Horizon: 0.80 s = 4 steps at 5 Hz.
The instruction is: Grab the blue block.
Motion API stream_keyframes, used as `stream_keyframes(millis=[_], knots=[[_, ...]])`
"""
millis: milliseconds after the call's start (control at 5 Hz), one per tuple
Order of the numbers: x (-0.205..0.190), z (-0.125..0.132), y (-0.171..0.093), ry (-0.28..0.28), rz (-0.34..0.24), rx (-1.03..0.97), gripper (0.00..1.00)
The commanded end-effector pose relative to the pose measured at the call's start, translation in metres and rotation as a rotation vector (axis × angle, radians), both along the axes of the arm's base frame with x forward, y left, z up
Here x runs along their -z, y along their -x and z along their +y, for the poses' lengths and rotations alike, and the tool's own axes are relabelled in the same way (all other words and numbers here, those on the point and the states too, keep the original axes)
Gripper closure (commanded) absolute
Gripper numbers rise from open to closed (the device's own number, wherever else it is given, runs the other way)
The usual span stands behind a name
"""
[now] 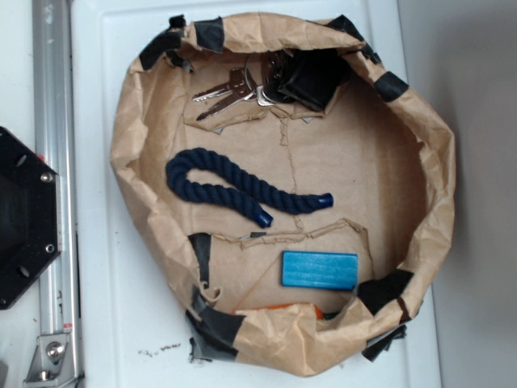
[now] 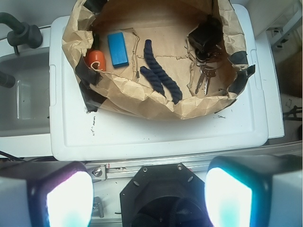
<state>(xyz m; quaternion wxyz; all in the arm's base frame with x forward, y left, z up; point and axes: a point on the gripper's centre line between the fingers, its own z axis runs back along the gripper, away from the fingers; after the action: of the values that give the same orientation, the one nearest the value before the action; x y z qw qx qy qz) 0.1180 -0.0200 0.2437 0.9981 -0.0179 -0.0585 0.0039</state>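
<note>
My gripper (image 2: 149, 196) fills the wrist view's bottom edge, fingers spread and empty, well apart from the blue block (image 2: 118, 49) at upper left, so nothing's grabbed yet.

We see even, fairly bright light from above in the exterior view, soft and slightly blurred overall, with mild shadow under the rim of the crumpled brown paper bowl (image 1: 436, 162). In the wrist view, the two pale finger pads (image 2: 68, 198) of the claw (image 2: 149, 196) sit close to the lens, out of focus and glowing washed-out white and cyan. The white plastic counter (image 2: 156, 132) looks bright, nearly overexposed.
</note>
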Motion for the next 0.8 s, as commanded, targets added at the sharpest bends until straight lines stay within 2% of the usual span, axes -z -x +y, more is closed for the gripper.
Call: stream_keyframes(millis=[0,200,400,600], knots=[[0.000,0.000,0.000,0.000,0.000,0.000,0.00],[0.026,0.000,-0.047,-0.046,-0.076,0.045,0.00],[0.060,-0.004,-0.098,-0.030,-0.101,0.062,0.00],[0.100,-0.010,-0.141,-0.017,-0.080,0.085,0.00]])
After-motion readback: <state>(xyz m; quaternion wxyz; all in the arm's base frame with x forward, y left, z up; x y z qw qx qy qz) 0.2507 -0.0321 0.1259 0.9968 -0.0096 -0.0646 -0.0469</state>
